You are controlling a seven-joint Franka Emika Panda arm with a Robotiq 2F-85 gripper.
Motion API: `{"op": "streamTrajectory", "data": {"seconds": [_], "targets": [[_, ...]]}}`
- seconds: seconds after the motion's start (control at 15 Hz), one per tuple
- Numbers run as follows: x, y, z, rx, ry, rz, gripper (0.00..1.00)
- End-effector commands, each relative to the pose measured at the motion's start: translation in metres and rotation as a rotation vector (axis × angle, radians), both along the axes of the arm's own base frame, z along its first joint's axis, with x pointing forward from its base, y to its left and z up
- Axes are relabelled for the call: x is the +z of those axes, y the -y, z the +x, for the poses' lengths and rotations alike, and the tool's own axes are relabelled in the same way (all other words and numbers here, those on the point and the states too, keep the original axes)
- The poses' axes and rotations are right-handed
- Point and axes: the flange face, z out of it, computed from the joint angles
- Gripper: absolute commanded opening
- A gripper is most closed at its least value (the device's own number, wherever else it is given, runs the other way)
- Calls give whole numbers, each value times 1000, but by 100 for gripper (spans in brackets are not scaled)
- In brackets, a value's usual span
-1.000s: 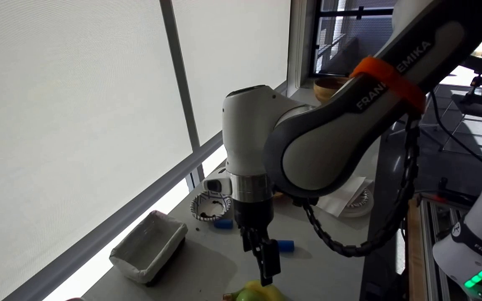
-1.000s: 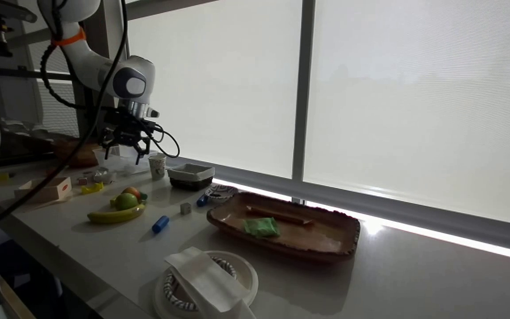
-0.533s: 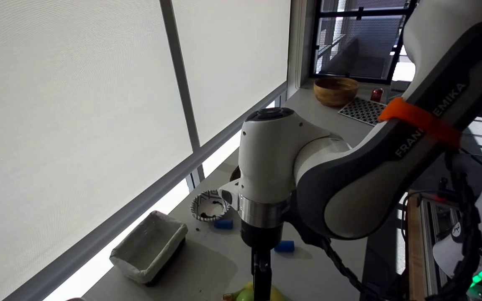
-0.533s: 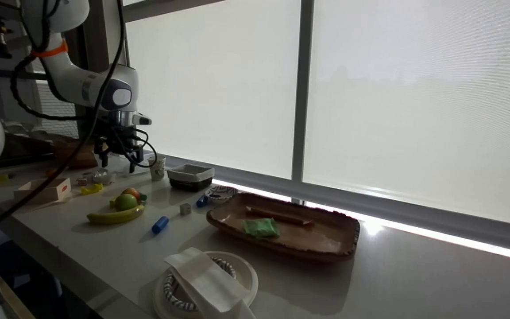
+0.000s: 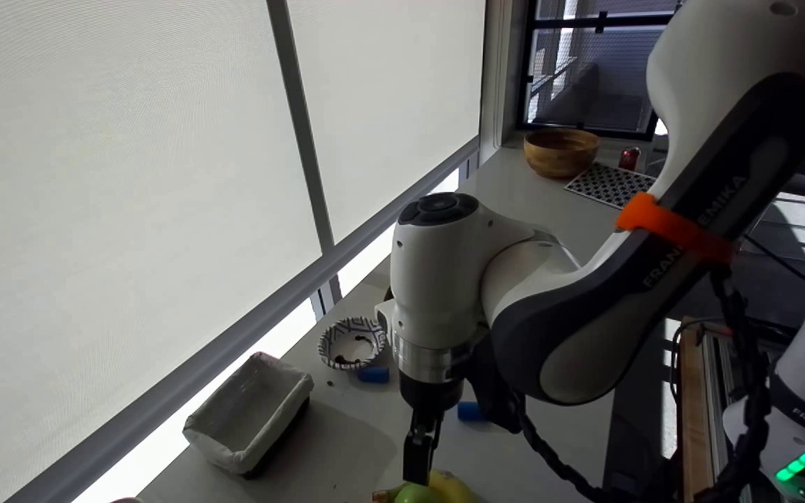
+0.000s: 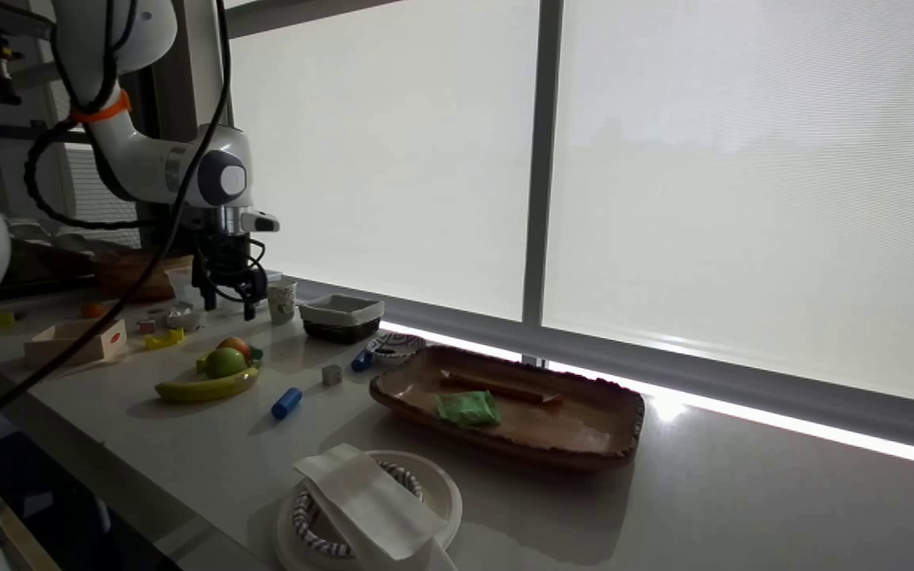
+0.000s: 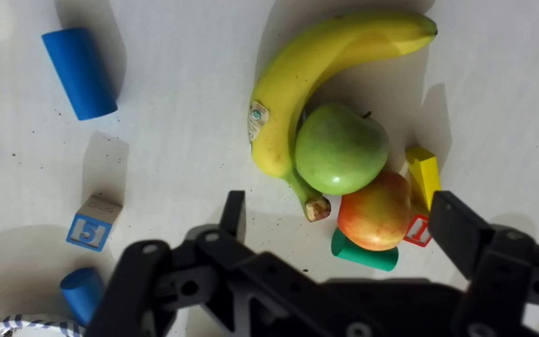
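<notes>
My gripper [image 7: 339,206] stands open with nothing held between its fingers. Below it in the wrist view lie a yellow banana [image 7: 293,89], a green apple [image 7: 342,150] nestled in its curve, and a red-yellow apple [image 7: 376,213] touching the green one. Part of a green cylinder [image 7: 365,252] is hidden under the red-yellow apple. Beside that apple are a yellow block [image 7: 425,171] and a red-edged block [image 7: 418,230], partly covered by the right finger. In an exterior view the gripper [image 6: 230,308] hangs above the table, beyond the fruit.
Left in the wrist view lie a blue cylinder [image 7: 80,72] and a number block [image 7: 94,224]. A lined basket [image 6: 342,316], paper cup [image 6: 282,300] and patterned bowl [image 5: 352,344] stand along the window. A brown tray [image 6: 576,436], napkin-topped plate [image 6: 445,507] and wooden box [image 6: 80,342] are also on the table.
The arm has come lower and its gripper has swung from a tilt to nearly upright, turning somewhat. The jaws stay open, and the table objects have not moved.
</notes>
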Motion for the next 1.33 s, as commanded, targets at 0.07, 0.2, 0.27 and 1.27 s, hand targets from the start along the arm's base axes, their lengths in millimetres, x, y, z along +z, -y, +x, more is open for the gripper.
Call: {"op": "streamTrajectory", "data": {"seconds": [0.07,0.2,0.27,1.27], "targets": [[-10,-11,18,-5,-24,-4,100],[-15,-15,22,12,-41,5,100],[-18,-17,24,29,-46,12,100],[-71,-44,12,129,-102,-20,100]]}}
